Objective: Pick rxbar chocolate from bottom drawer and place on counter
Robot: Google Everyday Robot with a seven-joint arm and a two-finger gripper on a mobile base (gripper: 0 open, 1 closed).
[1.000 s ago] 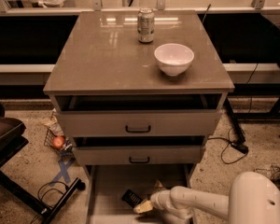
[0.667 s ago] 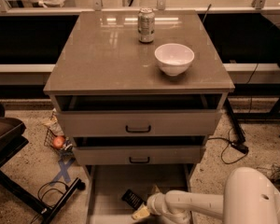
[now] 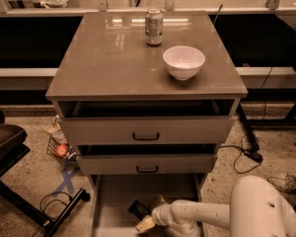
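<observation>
The rxbar chocolate (image 3: 138,210), a small flat black wrapper bar, is shown lying askew on the pale grey floor of the bottom drawer (image 3: 113,197), a wide shallow tray pulled fully out beneath the cabinet. The bar is seen near the middle of the tray, towards its near end. The gripper (image 3: 144,224), a cream-coloured tip on a white tubular arm (image 3: 202,214), is placed low inside the same drawer, just beside the bar on its near side. Whether the two are in contact cannot be told, but the gripper is spread wide open. The arm is extended leftwards from a white rounded housing (image 3: 266,212) at the lower right.

Above the tray, two grey-fronted drawers with black handles, the middle drawer (image 3: 147,164) and the top drawer (image 3: 146,130), are each pulled out a little. The cabinet is capped by the counter (image 3: 108,68), a glossy grey-brown square slab. On it a white ceramic bowl (image 3: 184,61) is set near the right edge, and an upright metal drink can (image 3: 154,27) behind it, apart from it.

On the speckled floor to the left, a red round fruit (image 3: 62,150) in a wire basket and a blue tape cross (image 3: 66,180) are visible; black cables (image 3: 246,152) are trailed at the right.
</observation>
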